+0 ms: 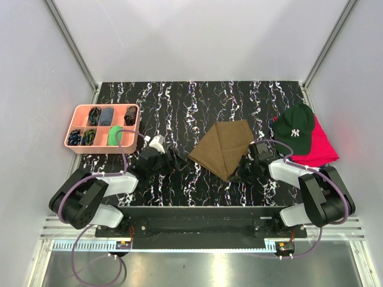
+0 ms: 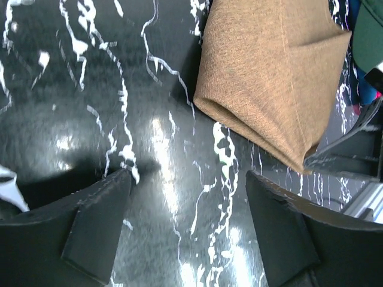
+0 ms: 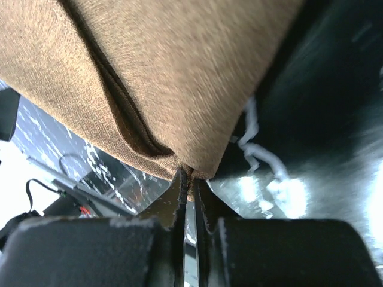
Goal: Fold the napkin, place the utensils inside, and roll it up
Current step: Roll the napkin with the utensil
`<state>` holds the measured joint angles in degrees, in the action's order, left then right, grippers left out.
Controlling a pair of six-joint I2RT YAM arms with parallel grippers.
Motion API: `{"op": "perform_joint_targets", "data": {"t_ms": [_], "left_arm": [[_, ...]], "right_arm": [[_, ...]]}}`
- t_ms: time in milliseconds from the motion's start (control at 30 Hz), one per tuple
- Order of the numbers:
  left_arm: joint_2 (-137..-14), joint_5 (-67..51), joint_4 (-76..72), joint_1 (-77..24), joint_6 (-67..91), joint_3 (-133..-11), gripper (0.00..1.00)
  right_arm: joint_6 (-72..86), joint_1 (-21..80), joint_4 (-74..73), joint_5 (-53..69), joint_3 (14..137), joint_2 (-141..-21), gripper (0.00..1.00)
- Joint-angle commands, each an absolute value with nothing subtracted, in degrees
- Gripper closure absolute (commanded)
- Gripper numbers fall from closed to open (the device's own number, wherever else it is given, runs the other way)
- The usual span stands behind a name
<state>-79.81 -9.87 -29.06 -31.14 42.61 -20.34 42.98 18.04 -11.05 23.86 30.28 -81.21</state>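
The olive-brown napkin (image 1: 222, 146) lies folded on the black marbled table, right of centre. My right gripper (image 1: 243, 170) is at its near right corner. In the right wrist view the gripper (image 3: 191, 179) is shut, pinching a corner of the napkin (image 3: 167, 66) between its fingertips, and the cloth spreads away above them. My left gripper (image 1: 171, 160) hovers left of the napkin. In the left wrist view it (image 2: 188, 176) is open over bare table, with the napkin's (image 2: 269, 78) folded edge ahead and to the right, untouched. I cannot make out the utensils in any view.
A pink divided tray (image 1: 70, 128) with small items sits at the far left. A dark green cap (image 1: 296, 127) rests on a red cloth (image 1: 323, 146) at the right edge. White walls enclose the table on three sides.
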Motion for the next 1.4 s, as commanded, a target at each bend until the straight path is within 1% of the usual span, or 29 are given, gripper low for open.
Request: {"op": "perform_joint_targets", "data": {"t_ms": [0,167,300,600,733,833,867,933,967,1133,1300,1367], "left_arm": [[-76.56,-10.37,-34.71,-30.94,44.47,-17.58,0.23],[-74.97,-9.14,-37.09,-30.76,45.44,-15.65,0.23],[-76.72,-10.37,-38.32,-30.41,44.12,-17.83,0.26],[-90.07,-16.16,-41.74,-28.83,43.41,-25.22,0.32],[-95.53,-19.68,-44.91,-28.56,44.73,-27.94,0.39],[-98.26,-21.0,-46.05,-28.56,45.7,-28.65,0.43],[-99.13,-21.09,-46.4,-28.56,45.79,-28.65,0.47],[-99.67,-21.09,-46.32,-28.56,45.88,-28.48,0.5],[-100.02,-21.09,-45.71,-28.56,45.88,-28.48,0.54],[-100.11,-21.18,-42.98,-28.56,45.79,-27.69,0.57],[-99.41,-21.18,-41.22,-28.56,45.44,-26.9,0.57],[-99.67,-21.27,-41.04,-28.56,45.26,-26.63,0.59]], "right_arm": [[49.3,23.71,-10.11,21.1,27.25,-79.19,1.0],[52.56,26.63,-9.32,20.39,23.48,-77.44,1.0],[53.35,27.07,-9.67,20.48,21.27,-75.15,1.0],[53.61,27.07,-10.19,20.04,20.39,-73.48,1.0],[53.35,27.07,-10.11,20.13,20.74,-73.83,1.0],[53.26,27.07,-10.11,19.95,20.74,-73.92,1.0],[53.26,27.16,-10.11,19.86,20.66,-73.92,1.0],[53.17,27.07,-10.11,19.86,20.74,-73.92,1.0],[53.17,27.07,-10.19,19.86,20.83,-73.83,1.0],[53.09,27.07,-10.11,19.86,21.44,-73.83,1.0],[52.91,27.07,-10.11,19.86,22.23,-74.35,1.0],[52.82,27.07,-10.11,19.78,22.41,-74.36,1.0]]}}
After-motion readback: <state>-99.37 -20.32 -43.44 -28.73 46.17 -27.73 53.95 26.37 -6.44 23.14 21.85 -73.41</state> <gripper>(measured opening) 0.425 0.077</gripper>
